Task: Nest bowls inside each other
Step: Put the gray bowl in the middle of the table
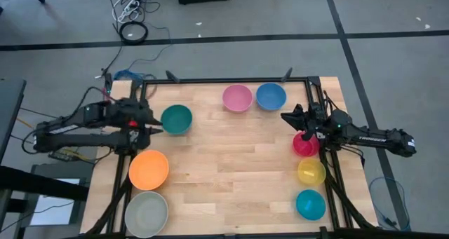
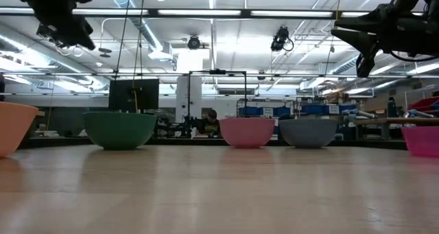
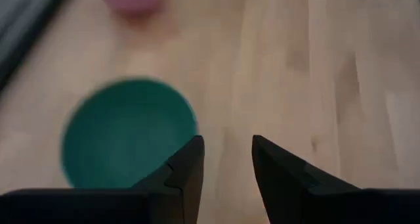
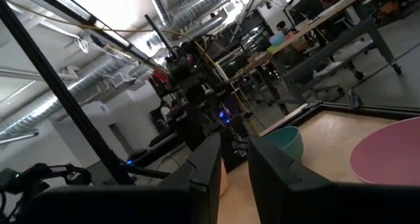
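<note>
Eight bowls rest upright on their bases on the wooden table. Dark green (image 1: 176,119) sits at the left, pink (image 1: 237,97) and blue (image 1: 271,96) at the far edge. Magenta-red (image 1: 305,145), yellow (image 1: 311,172) and cyan (image 1: 310,205) line the right edge. Orange (image 1: 149,169) and grey-white (image 1: 146,213) are near left. My left gripper (image 3: 227,153) is open, raised just left of the green bowl (image 3: 128,132) and tilted down. My right gripper (image 4: 234,155) hovers near the magenta-red bowl, with a narrow empty gap between its fingers.
Black frame rails (image 1: 231,80) run along the table's far, left and right edges. The bare wood in the table's middle (image 1: 231,162) is free room. Cables (image 1: 133,30) lie on the floor beyond the far edge.
</note>
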Motion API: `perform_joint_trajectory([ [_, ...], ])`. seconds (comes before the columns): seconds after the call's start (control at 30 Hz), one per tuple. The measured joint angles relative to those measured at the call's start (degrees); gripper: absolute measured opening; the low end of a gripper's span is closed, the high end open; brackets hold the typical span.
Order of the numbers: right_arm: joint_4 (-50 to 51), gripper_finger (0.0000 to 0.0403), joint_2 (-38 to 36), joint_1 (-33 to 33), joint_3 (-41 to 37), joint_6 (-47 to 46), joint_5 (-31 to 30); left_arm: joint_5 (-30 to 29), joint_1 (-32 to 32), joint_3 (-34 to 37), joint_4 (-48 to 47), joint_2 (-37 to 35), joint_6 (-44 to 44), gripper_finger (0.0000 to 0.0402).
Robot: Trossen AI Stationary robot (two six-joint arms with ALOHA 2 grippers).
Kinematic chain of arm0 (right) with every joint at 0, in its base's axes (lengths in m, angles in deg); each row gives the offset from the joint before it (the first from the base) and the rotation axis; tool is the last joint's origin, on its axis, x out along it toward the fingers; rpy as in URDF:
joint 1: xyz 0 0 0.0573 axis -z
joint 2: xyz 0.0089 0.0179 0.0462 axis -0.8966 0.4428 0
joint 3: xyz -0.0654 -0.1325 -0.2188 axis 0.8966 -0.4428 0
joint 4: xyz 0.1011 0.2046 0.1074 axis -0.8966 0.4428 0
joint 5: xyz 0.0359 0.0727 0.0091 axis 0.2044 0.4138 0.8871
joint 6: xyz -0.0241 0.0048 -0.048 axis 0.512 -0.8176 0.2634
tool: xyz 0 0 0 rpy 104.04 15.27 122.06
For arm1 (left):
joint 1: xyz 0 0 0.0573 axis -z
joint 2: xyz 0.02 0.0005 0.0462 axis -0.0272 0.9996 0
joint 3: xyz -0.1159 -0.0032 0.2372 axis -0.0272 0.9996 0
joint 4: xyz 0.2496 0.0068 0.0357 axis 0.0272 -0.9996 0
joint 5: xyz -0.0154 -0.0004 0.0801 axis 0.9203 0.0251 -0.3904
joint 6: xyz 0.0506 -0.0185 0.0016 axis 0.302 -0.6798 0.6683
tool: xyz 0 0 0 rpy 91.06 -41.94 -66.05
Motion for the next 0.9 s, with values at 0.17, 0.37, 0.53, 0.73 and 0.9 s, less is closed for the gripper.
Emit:
perform_joint_trajectory([
  [0.17, 0.0, 0.0066, -0.01, 0.0, 0.0, 0.0, 0.0, 0.04, 7.37, -2.54, -5.73, 7.74, -4.11, 0.0138],
  [0.37, 0.0, 0.0066, 0.0, 0.0, 0.0, 0.02, -0.02, 3.54, 18.73, -6.15, -6.07, 16.63, -12.62, 0.0138],
  [0.53, 0.02, 0.0066, 0.0, 0.0, 0.0, 0.73, 0.0, 4.99, 29.66, -10.2, -2.08, 24.44, -19.91, 0.0138],
  [0.73, 0.0, 0.0066, -0.02, 0.0, 0.0, 1.6, 0.0, 4.81, 42.24, -14.23, 5.93, 36.77, -24.67, 0.0138],
  [0.9, 0.02, 0.0066, -0.02, 0.0, 0.0, 1.6, 0.33, 5.33, 50.67, -19.25, 0.93, 48.68, -26.11, 0.0138],
])
